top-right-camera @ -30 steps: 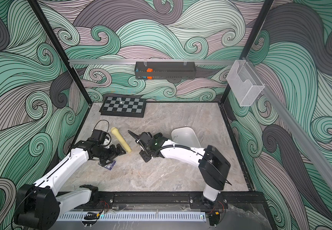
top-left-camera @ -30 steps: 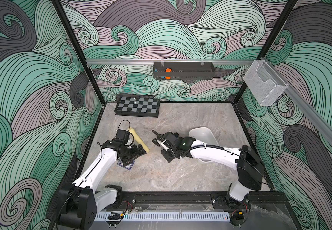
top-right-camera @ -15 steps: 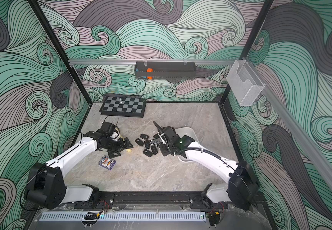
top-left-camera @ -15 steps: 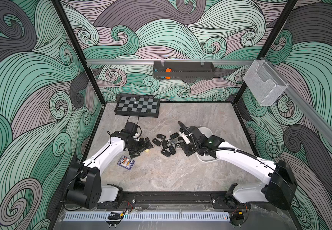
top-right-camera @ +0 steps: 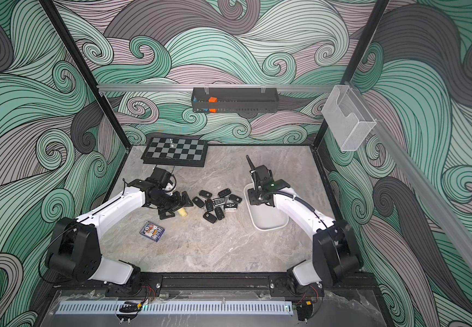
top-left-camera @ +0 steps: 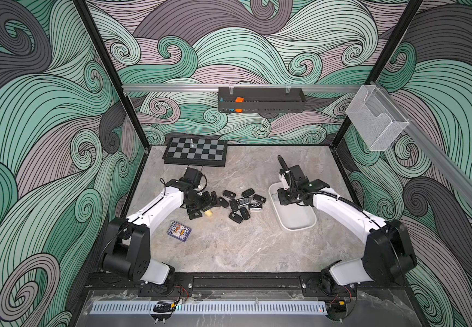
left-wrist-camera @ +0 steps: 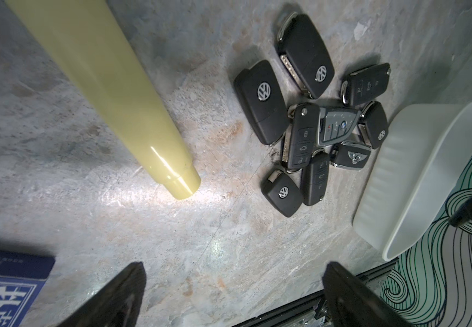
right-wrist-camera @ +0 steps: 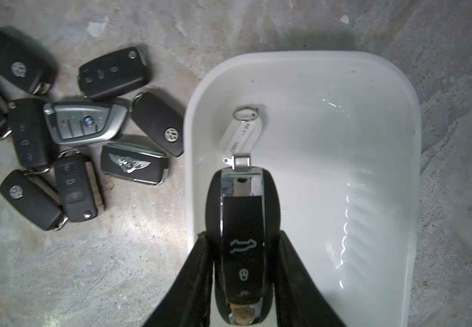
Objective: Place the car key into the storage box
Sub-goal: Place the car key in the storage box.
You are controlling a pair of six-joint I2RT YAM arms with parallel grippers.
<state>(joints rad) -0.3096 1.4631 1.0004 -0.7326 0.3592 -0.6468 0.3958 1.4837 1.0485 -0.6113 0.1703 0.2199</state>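
My right gripper (right-wrist-camera: 243,235) is shut on a glossy black car key (right-wrist-camera: 243,215) with chrome trim. A white tag and ring (right-wrist-camera: 243,130) hang from its end. The key is held inside the rim of the white storage box (right-wrist-camera: 342,70), at the box's far end in both top views (top-left-camera: 297,223) (top-right-camera: 266,223). No other key lies in the box. Several more black car keys (top-left-camera: 241,203) (left-wrist-camera: 311,119) lie in a pile left of the box. My left gripper (left-wrist-camera: 234,269) (top-left-camera: 205,206) stands open and holds nothing, just left of the pile.
A pale yellow cylinder (left-wrist-camera: 101,85) (top-left-camera: 208,214) lies under the left gripper. A blue card pack (top-left-camera: 179,231) sits nearer the front. A chessboard (top-left-camera: 195,151) lies at the back left. A black tray (top-left-camera: 260,103) and a wire-mesh basket (top-left-camera: 376,121) hang on the walls.
My right gripper has carried the key from the pile rightward to the box's far end. The left gripper has moved from the card pack back to the yellow cylinder.
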